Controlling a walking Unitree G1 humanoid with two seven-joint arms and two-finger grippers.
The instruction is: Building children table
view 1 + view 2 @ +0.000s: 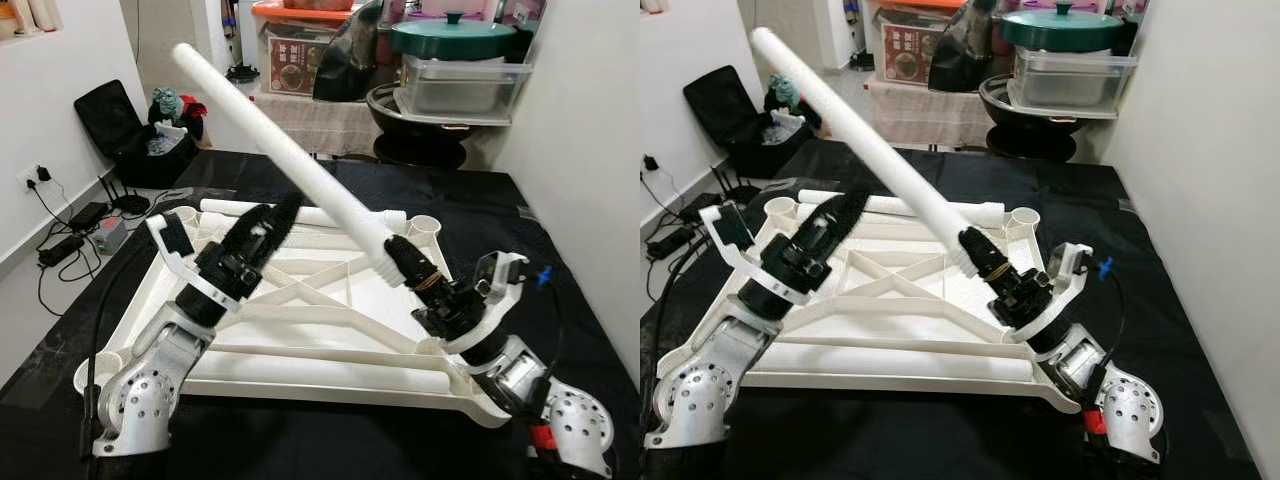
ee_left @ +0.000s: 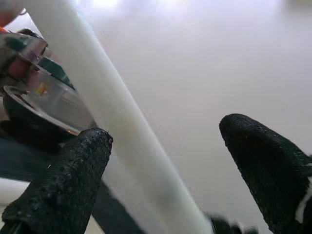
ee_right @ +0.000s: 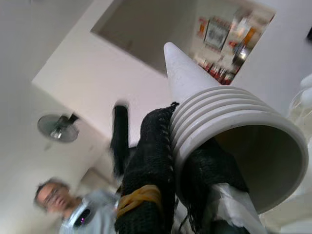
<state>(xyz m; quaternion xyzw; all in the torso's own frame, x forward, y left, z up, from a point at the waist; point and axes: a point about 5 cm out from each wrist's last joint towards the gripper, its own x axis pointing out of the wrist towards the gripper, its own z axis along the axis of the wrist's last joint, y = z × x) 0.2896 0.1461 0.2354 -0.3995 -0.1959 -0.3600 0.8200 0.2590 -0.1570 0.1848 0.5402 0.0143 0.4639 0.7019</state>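
R gripper [image 1: 400,258] was clamped on the threaded end of a white leg [image 1: 280,140], which slanted up over the upside-down tabletop [image 1: 330,300] on a black mat [image 1: 440,190]. L gripper [image 1: 275,215] sat w/ fingers wide apart, near the leg, not touching. Teal pot [image 1: 455,35] behind.

A white table leg [image 2: 114,122] slants between the left tool's [image 2: 163,161] spread black fingertips [image 2: 73,175], nearer one.

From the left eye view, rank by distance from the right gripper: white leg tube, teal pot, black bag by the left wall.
1. White leg tube, held in the right gripper.
2. Teal pot, straight ahead, on a clear bin.
3. Black bag, far left by the wall.
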